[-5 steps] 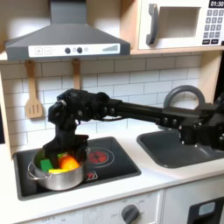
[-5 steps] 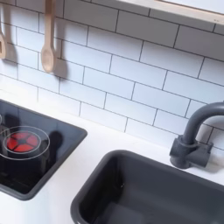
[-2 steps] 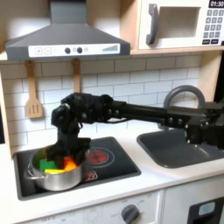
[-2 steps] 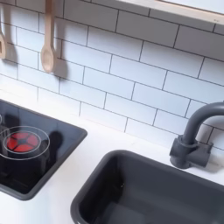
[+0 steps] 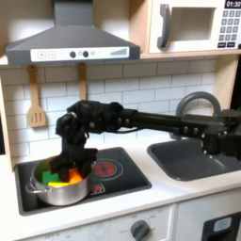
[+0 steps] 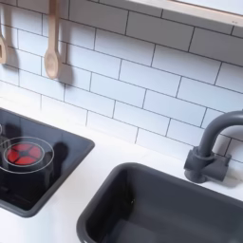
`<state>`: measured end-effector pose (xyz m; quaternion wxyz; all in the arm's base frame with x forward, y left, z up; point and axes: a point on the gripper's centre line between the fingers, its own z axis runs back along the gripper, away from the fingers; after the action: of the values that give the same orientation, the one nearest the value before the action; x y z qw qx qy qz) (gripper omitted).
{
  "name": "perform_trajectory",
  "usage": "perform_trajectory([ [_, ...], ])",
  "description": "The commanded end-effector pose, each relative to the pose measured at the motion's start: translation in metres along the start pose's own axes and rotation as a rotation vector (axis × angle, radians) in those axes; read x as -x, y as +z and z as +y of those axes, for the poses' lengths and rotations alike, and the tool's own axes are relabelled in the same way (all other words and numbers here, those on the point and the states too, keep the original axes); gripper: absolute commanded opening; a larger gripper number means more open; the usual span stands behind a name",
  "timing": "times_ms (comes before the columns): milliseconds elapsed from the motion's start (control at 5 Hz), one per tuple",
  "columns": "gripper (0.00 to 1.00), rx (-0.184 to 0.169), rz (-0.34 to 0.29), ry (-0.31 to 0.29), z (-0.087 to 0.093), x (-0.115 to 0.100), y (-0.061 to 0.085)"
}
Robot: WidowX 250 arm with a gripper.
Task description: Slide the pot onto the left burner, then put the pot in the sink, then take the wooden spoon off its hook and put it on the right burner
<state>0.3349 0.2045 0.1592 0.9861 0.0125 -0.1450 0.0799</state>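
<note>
Since a second ago the gripper (image 5: 68, 168) sits lower, down at the pot (image 5: 59, 187), which has barely shifted. The pot rests on the burner at the first exterior view's left, holding colourful toy food (image 5: 62, 176). Whether the jaws grip its rim I cannot tell. The wooden spoon (image 6: 51, 38) hangs on the tiles; the sink (image 6: 161, 209) lies beside the stove (image 6: 38, 180).

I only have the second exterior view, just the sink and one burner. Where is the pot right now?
Observer: The pot sits at the left end of the cooktop in the first exterior view.
Operator: And the gripper?
Observer: The gripper is down at the pot's rim. I cannot tell whether its jaws are shut.
Operator: Is the pot empty?
Observer: No, it holds colourful toy food.
</note>
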Motion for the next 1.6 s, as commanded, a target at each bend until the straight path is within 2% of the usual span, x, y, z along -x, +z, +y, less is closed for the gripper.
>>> perform_trajectory([
  [0, 0.0, 0.003, -0.051, 0.008, -0.002, -0.006, 0.017],
  [400, 0.0, 0.021, -0.073, 0.012, -0.007, -0.012, 0.023],
  [600, 0.0, 0.014, -0.052, 0.016, -0.005, -0.011, 0.02],
  [800, 1.0, 0.013, -0.012, -0.005, -0.005, -0.008, 0.016],
  [1000, 1.0, 0.0, -0.011, -0.008, -0.001, -0.007, 0.021],
  [1200, 1.0, 0.063, -0.013, -0.026, -0.008, -0.006, 0.023],
  [1400, 1.0, 0.074, -0.063, -0.029, -0.02, -0.014, 0.043],
])
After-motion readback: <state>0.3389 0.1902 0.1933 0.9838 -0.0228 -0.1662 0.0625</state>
